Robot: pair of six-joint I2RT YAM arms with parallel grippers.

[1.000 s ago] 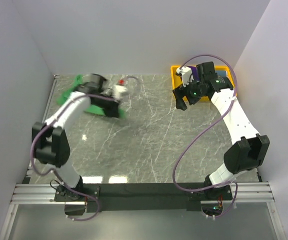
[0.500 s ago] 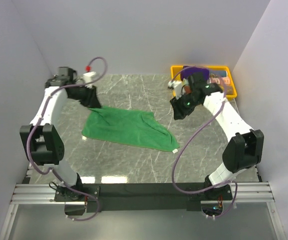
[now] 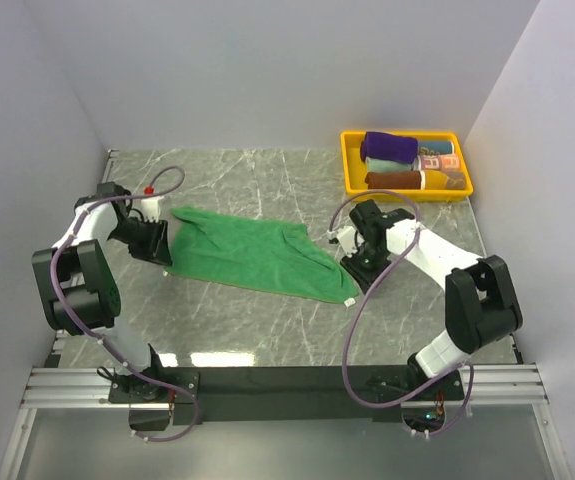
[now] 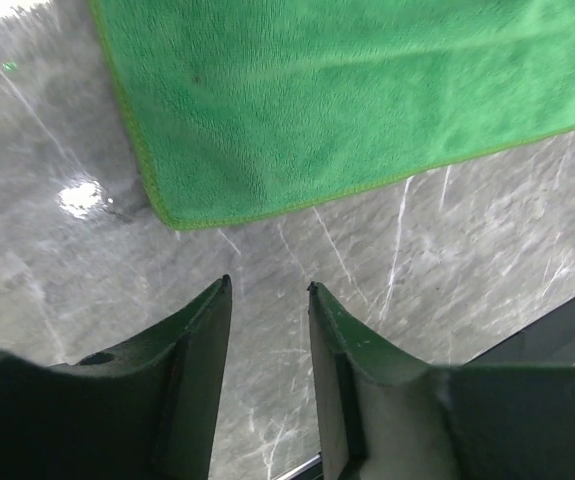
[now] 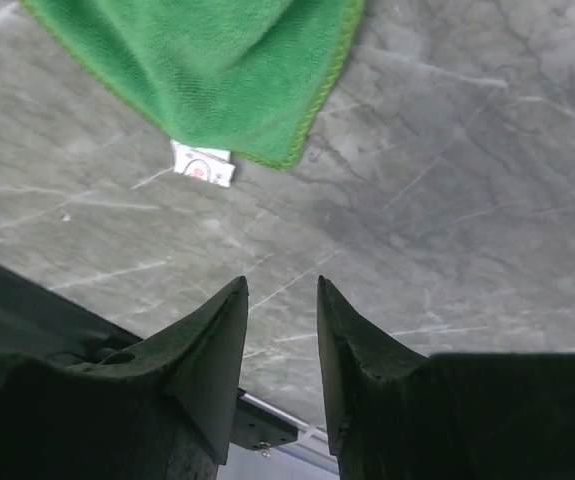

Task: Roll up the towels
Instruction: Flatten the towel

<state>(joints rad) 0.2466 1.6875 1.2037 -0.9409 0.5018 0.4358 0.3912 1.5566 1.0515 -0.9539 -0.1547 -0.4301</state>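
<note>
— Where are the towels?
— The green towel (image 3: pixel 252 255) lies spread on the surface (image 3: pixel 267 190); the purple towel (image 3: pixel 388 148) sits rolled in the yellow tray (image 3: pixel 346 165).
— Holding anything?
— No. Left fingers (image 4: pixel 202 340) parted, empty, beside the green towel's left edge; right fingers (image 5: pixel 217 340) parted, empty, near its white tag (image 5: pixel 203 164).

The grey marble table (image 3: pixel 267 330) bears a green towel (image 3: pixel 247 255) and a yellow tray (image 3: pixel 347 165).

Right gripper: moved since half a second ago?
Yes. The right gripper came away from the yellow tray, down-frame, to the tagged corner of the green towel.
</note>
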